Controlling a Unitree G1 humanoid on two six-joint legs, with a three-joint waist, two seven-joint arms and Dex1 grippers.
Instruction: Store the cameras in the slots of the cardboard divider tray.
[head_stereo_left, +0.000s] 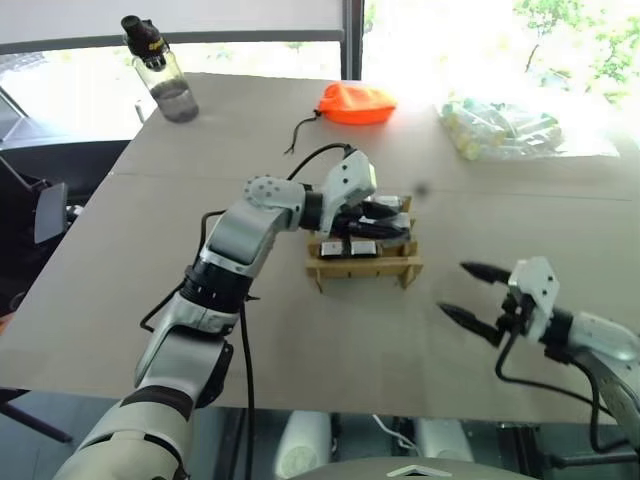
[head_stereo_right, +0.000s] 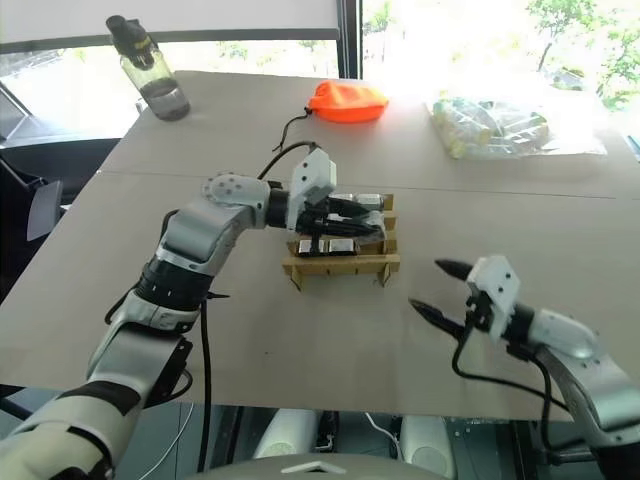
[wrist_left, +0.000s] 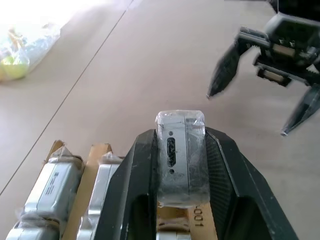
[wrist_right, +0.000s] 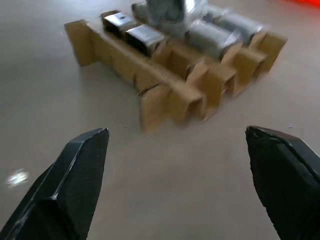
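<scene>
Bright windows back a wide tan table (head_stereo_left: 200, 190) whose top is crossed by one seam line running side to side. On its far right lies a clear plastic bag (head_stereo_left: 505, 130) of yellowish-green items; on its far left stands a clear water bottle (head_stereo_left: 160, 70) with a dark cap; between them, at the far middle, sits an orange pouch (head_stereo_left: 357, 103) with a dark cord trailing toward the near side.

Near the table's centre stands the cardboard divider tray (head_stereo_left: 362, 265), a low tan rack of parallel rows cut into slots by upright dividers. Wrapped silver-grey cameras (wrist_right: 142, 35) already stand in several of its slots; the right wrist view shows two side by side at one end of a row and others in the rows behind.

From the left, the left arm reaches across above the tray. Its left gripper (wrist_left: 180, 160) is closed tightly on one wrapped camera (wrist_left: 181, 157), a grey body in clear film pinched between the two black fingers, held just over the tray's near rows; whether it touches the cardboard cannot be told.

To the right of the tray and nearer the table's front edge, well apart from it, the right gripper (head_stereo_left: 470, 290) hangs over bare tabletop. Its two black fingers are spread wide with nothing between them, tips pointing toward the tray.
</scene>
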